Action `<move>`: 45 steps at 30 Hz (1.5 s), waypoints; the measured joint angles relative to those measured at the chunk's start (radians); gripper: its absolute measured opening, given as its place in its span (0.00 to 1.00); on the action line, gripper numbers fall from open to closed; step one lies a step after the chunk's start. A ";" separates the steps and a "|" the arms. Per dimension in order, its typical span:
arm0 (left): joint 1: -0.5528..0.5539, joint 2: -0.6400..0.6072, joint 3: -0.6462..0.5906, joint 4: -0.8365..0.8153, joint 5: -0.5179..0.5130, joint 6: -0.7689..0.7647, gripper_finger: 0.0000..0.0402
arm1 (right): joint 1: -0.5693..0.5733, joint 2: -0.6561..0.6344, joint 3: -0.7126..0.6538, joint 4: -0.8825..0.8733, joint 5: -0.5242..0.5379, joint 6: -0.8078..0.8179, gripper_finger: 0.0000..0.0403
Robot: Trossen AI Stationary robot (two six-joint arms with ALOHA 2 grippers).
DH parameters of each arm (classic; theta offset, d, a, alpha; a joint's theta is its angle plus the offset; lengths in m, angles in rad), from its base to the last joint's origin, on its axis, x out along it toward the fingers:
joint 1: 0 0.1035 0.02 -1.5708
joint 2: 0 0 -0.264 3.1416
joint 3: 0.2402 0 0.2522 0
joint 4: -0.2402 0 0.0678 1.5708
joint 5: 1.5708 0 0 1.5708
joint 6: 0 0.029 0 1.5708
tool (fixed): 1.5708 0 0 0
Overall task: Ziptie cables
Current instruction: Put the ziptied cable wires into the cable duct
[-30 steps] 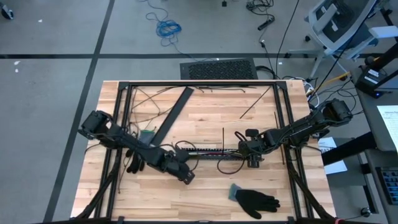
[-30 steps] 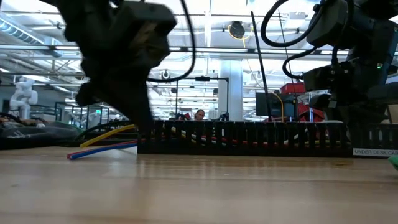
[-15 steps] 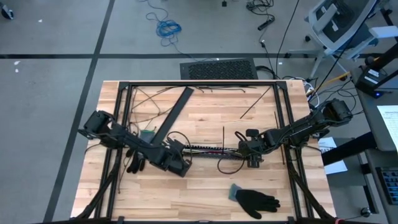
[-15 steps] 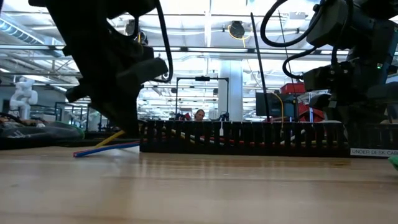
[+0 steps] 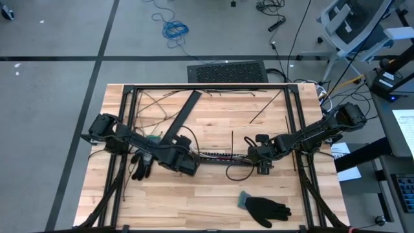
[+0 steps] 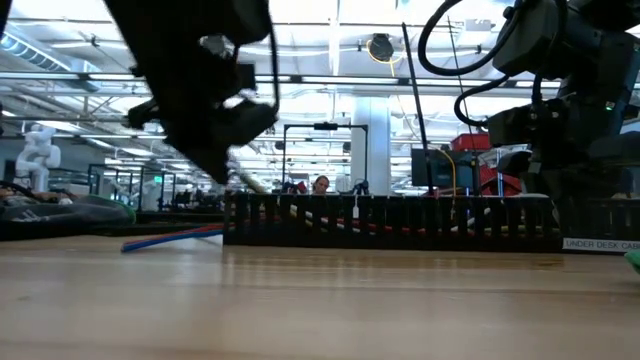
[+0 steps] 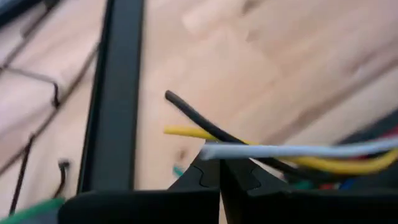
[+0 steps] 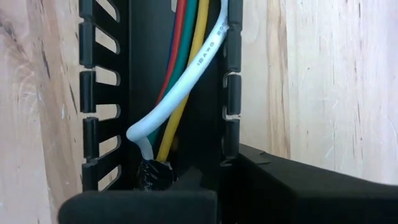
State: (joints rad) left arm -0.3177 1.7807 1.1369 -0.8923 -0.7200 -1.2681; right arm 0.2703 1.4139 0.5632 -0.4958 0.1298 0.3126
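The cables [image 5: 213, 156] were laid lengthwise in the slotted strip [image 6: 400, 222] across the middle of the table [image 5: 213, 194], their long axis running from one arm to the other. The left gripper [image 5: 184, 162] was closed at their loose end, where a white wire [image 7: 298, 150] was pinched between its fingertips, with yellow and black strands just beside. The right gripper [image 5: 259, 157] was shut at the opposite end, over the strip; whether anything was gripped there could not be told.

A robotics lab: open hall with ceiling beams [image 6: 330, 80], monitors [image 6: 432, 165], white humanoid robot [image 6: 37, 150].
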 joint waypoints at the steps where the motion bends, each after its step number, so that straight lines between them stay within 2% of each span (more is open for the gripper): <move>1: 0.003 -0.002 0.013 -0.006 -0.021 0.002 0.00 | 0.000 0.000 0.000 0.000 0.000 -0.001 0.00; 7: 0.009 -0.006 0.054 -0.009 -0.041 0.045 0.00 | 0.000 0.000 0.000 0.000 0.000 -0.009 0.00; 14: -0.048 -0.006 0.042 -0.016 0.091 0.027 0.00 | 0.000 0.000 0.000 0.000 0.001 -0.011 0.00; 20: -0.161 0.005 0.018 -0.164 0.192 -0.181 0.00 | 0.000 0.000 0.000 -0.001 0.002 -0.011 0.00; 23: -0.224 0.012 -0.017 -0.265 0.293 -0.314 0.00 | 0.000 0.000 0.000 -0.001 0.003 -0.011 0.00; 27: -0.283 0.005 -0.035 -0.304 0.407 -0.432 0.00 | 0.000 0.000 0.000 -0.001 0.003 -0.011 0.00; 28: -0.287 -0.007 -0.020 -0.303 0.403 -0.447 0.00 | 0.000 0.000 0.000 -0.001 0.003 -0.011 0.00; 30: -0.285 -0.042 0.026 -0.291 0.331 -0.450 0.00 | 0.000 0.000 0.000 -0.001 0.003 -0.011 0.00; 34: -0.280 -0.101 0.138 -0.289 0.082 -0.434 0.00 | 0.000 0.000 0.000 -0.001 0.003 -0.011 0.00; 37: -0.279 -0.129 0.168 -0.267 -0.077 -0.385 0.00 | 0.000 0.000 0.000 -0.001 0.004 -0.011 0.00; 41: -0.250 -0.106 0.121 -0.200 -0.088 -0.371 0.00 | -0.002 0.000 0.000 -0.001 0.005 -0.008 0.00; 45: -0.207 -0.107 0.034 0.046 -0.077 -0.288 0.00 | -0.002 0.000 0.000 -0.001 0.005 0.001 0.00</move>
State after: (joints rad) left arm -0.5250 1.6733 1.1708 -0.8460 -0.7966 -1.5561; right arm 0.2679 1.4139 0.5632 -0.4965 0.1349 0.3132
